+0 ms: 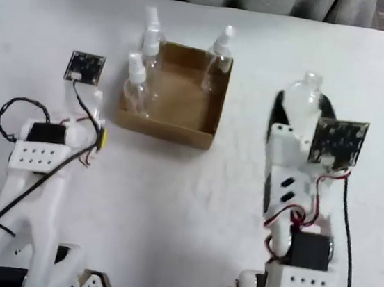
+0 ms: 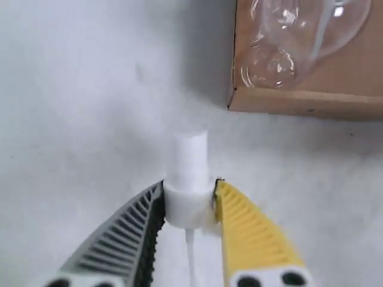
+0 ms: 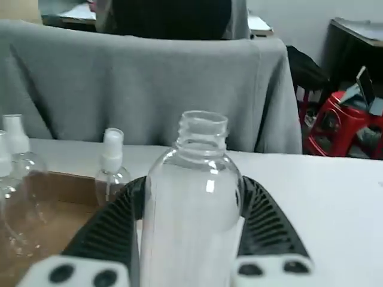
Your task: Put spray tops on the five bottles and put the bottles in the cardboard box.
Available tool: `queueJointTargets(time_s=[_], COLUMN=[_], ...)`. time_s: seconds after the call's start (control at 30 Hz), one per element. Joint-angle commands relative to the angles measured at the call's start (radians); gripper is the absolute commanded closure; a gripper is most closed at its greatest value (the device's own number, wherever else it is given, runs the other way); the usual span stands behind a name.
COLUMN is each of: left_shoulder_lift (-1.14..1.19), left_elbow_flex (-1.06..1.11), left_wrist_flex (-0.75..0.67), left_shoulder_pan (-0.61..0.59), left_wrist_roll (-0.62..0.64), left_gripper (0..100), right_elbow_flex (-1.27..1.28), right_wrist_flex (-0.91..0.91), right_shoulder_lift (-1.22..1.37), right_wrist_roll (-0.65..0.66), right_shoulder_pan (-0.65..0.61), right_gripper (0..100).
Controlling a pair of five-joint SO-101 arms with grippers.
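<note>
My left gripper (image 2: 188, 200) is shut on a white spray top (image 2: 190, 170), held level above the white table, with its thin tube pointing back between the grey and yellow fingers. The cardboard box (image 2: 299, 100) lies a short way ahead of it. My right gripper (image 3: 191, 194) is shut on a clear bottle (image 3: 191, 233) with an open neck and no top; in the high view this bottle (image 1: 306, 94) stands upright to the right of the box (image 1: 165, 130). Clear bottles with spray tops (image 1: 136, 81) (image 1: 219, 57) stand inside the box.
Another capped bottle (image 1: 151, 39) stands at the box's far left corner. The left arm (image 1: 40, 156) with its loose black cable sits left of the box. Bare white table (image 1: 170, 204) spreads between both arms. A grey covered chair (image 3: 149, 84) is behind the table's far edge.
</note>
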Motion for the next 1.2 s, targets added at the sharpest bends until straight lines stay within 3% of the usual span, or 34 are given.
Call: queueJointTargets(time_s=[0.0,0.27,0.67,0.87,1.07,1.17], left_shoulder_lift=[-0.045,-0.045,-0.047,-0.102,-0.326,-0.493], left_elbow_flex=[-0.006,-0.011,-0.037,-0.095,-0.098,-0.109], left_wrist_flex=[-0.044,-0.043,-0.044,-0.014,-0.017,-0.023], left_shoulder_pan=[-0.015,-0.044,-0.074,-0.134,-0.143,-0.110], left_wrist_roll=[0.012,0.012,0.058,0.077,0.080,0.196], left_gripper=[98,98,98,98,98,98], right_elbow_flex=[-0.008,0.057,0.562,0.663,0.729,0.729], right_wrist_flex=[-0.022,-0.064,-0.426,-0.427,-0.409,-0.397], right_shoulder_lift=[-0.059,-0.188,-0.464,-0.538,-0.556,-0.556], right_wrist_roll=[-0.012,-0.012,-0.012,-0.011,-0.012,-0.012], right_shoulder_pan=[-0.097,-0.369,-0.687,-0.731,-0.791,-0.845], right_gripper=[98.4,98.4,98.4,98.4,98.4,98.4])
